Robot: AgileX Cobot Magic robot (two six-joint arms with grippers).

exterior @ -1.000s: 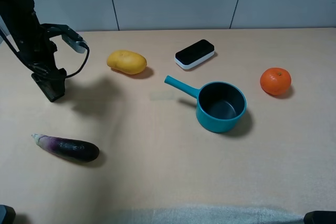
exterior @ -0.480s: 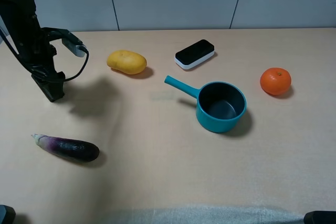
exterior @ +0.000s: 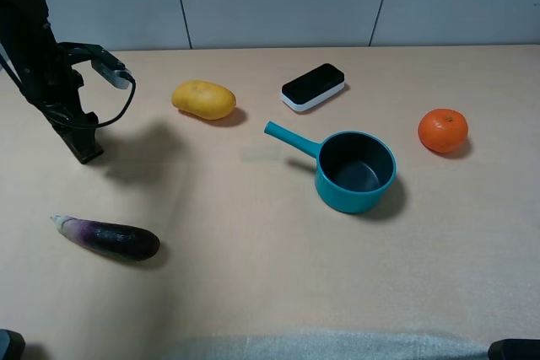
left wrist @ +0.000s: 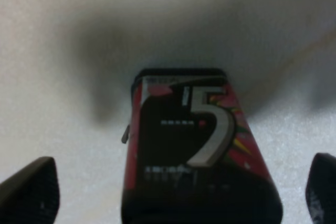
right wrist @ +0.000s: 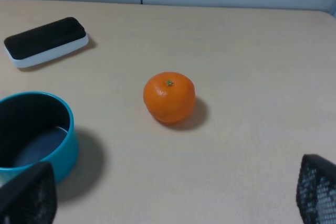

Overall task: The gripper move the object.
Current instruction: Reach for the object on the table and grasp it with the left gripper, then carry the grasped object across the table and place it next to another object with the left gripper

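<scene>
The object, a small black box (exterior: pixel 85 149) with a red and white "5" label (left wrist: pixel 195 145), stands on the table at the far left. My left gripper (exterior: pixel 74 126) is right above it and open. In the left wrist view the box sits between the two fingertips (left wrist: pixel 29 190), which stand wide apart and clear of its sides. The arm's black cable and white connector (exterior: pixel 115 74) loop to its right. My right gripper (right wrist: pixel 170 195) is open and empty, above the table well in front of the orange (right wrist: pixel 169 97).
A yellow fruit (exterior: pixel 203 99), a black-and-white flat device (exterior: pixel 313 86), a teal pot (exterior: pixel 354 170) with its handle pointing left, an orange (exterior: pixel 443 130) and an eggplant (exterior: pixel 107 237) lie on the tan table. A grey wall stands behind.
The left arm and its connector have shifted slightly left and back. The box stays at about the same spot on the table. Nothing else moved.
</scene>
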